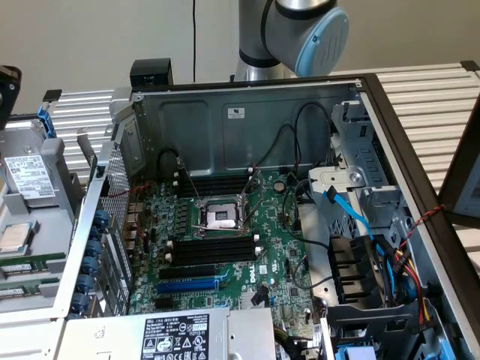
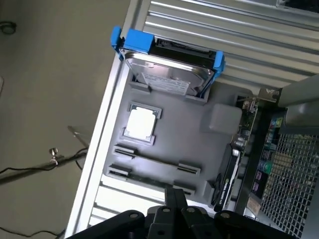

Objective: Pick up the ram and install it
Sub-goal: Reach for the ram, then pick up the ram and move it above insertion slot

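The ram (image 1: 26, 265) is seen lying in the grey tray (image 2: 209, 149) beside the computer case (image 1: 225, 112), under the closed, empty pincer (image 2: 175, 199), and could be tilted or dropped if it is gripped off-centre along its thin edge.

Plain pale wall (image 1: 90, 37), ribbed aluminium tabletop (image 1: 427, 97), dull grey-brown floor (image 2: 45, 74), soft even indoor light
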Robot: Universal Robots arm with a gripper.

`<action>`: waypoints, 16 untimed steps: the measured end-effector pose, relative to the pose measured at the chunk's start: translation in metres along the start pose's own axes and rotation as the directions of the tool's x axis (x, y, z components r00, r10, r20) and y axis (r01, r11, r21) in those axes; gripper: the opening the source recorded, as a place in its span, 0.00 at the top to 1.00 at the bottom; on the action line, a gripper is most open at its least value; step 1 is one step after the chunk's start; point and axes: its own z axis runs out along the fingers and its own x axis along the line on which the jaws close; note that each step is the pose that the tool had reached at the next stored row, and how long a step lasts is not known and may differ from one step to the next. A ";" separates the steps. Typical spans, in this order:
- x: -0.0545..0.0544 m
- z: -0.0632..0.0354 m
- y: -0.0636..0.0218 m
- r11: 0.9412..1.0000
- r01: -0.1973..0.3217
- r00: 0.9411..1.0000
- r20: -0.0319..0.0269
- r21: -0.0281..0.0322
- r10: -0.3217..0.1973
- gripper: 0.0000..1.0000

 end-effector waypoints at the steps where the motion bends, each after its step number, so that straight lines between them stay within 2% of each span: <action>1: 0.000 0.0004 0.0000 1.000 0.017 1.000 -0.001 0.001 -0.017 0.89; 5: 0.000 0.0020 -0.0001 0.996 0.090 0.996 -0.005 0.005 -0.090 0.89; 9: 0.000 0.0036 -0.0002 0.987 0.162 0.987 -0.009 0.008 -0.162 0.89; 13: 0.000 0.0052 -0.0003 0.972 0.233 0.972 -0.014 0.011 -0.233 0.89; 16: 0.000 0.0065 -0.0004 0.958 0.285 0.958 -0.018 0.013 -0.285 0.89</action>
